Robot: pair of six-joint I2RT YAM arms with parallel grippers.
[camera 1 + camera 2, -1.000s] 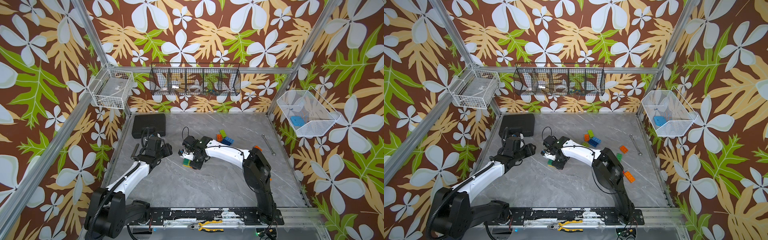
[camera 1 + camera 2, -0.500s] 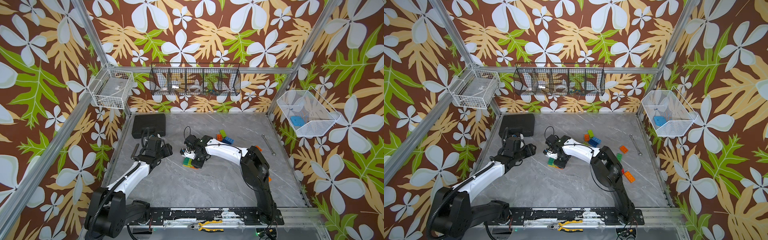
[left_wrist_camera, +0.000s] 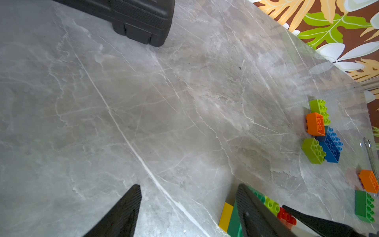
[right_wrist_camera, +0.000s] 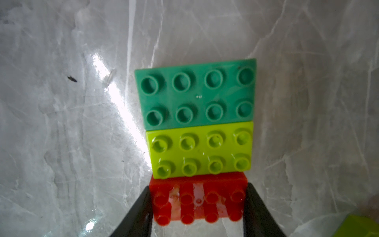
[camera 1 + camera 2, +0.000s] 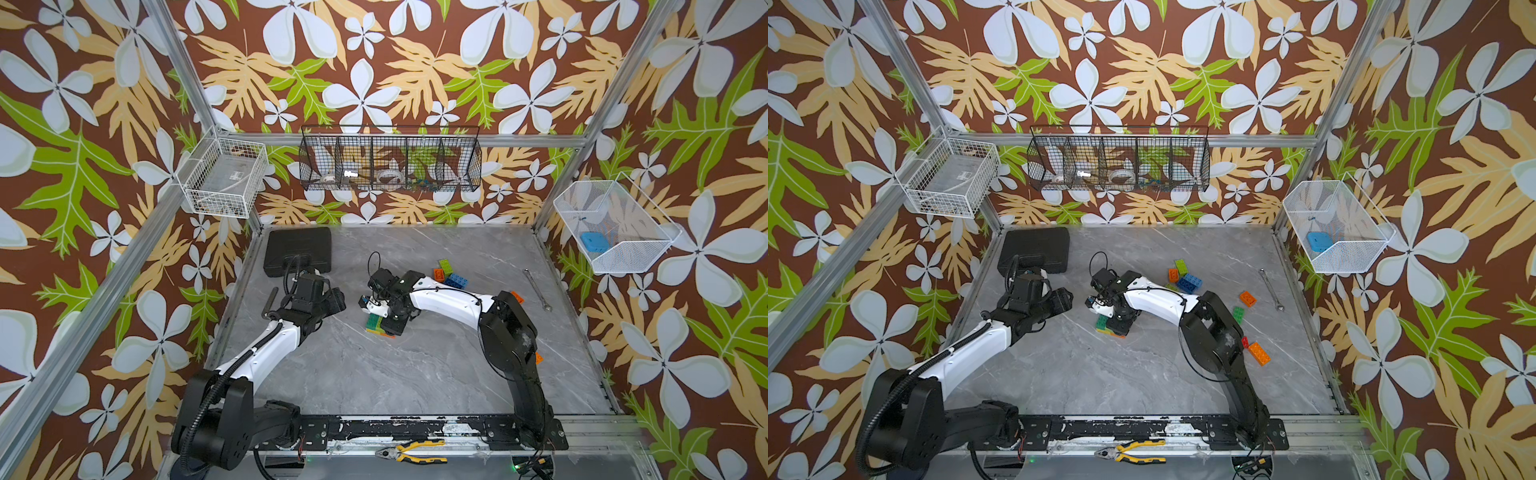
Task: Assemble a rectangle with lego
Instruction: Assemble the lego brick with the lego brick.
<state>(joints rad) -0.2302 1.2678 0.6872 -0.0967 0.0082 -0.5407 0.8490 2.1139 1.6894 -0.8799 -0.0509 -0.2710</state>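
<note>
**Rectangle under way.** Near the middle of the grey table [image 5: 415,374], a dark green brick [image 4: 195,93] and a lime brick [image 4: 201,148] sit studs up with their long edges touching. The right gripper [image 4: 198,187] clamps a red brick [image 4: 198,205] by its short ends and holds it against the lime brick's free long edge. Whether the red brick lies flat or tipped cannot be told.

The left wrist view shows a yellow brick [image 3: 225,214] at the dark green end of the row; a finger hides how it joins. The left gripper [image 3: 187,185] hangs just beside the build with its fingers wide apart over bare table, holding nothing.

By the look of it, a row of three is nearly set and much of the work remains. A cluster of loose bricks [image 5: 1183,276] lies toward the far edge. An orange brick [image 5: 1247,298] and a few others are scattered toward the right edge, none joined to the build.
</note>
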